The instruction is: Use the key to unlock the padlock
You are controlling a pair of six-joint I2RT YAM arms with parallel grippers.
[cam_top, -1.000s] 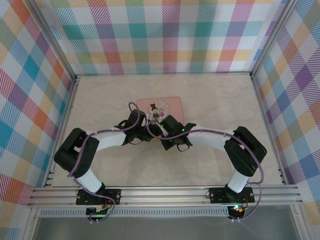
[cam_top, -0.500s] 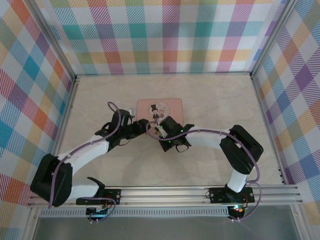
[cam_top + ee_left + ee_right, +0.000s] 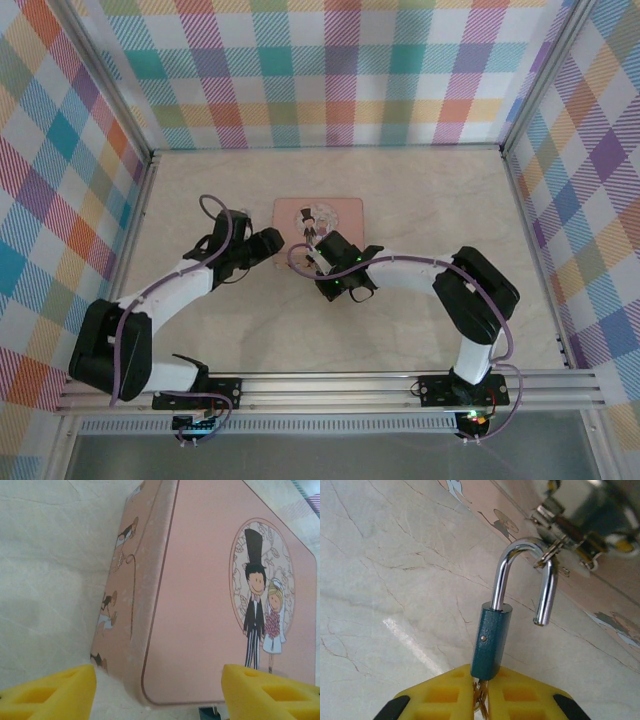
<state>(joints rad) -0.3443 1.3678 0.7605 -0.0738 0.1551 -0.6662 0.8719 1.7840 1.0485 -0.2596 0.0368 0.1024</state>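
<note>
Right pincer is clamped on the key in the dark teal metal padlock, lower centre of the right wrist view. Its chrome shackle is sprung but hooked through the clasp of the pink picture tin. Left pincer gapes wide, empty. Best to grip firmly and unhook gently. No legible writing.

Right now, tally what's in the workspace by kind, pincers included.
pink tin: 1
padlock: 1
key: 1
pincers: 2 (left pincer, right pincer)
Total: 5
</note>
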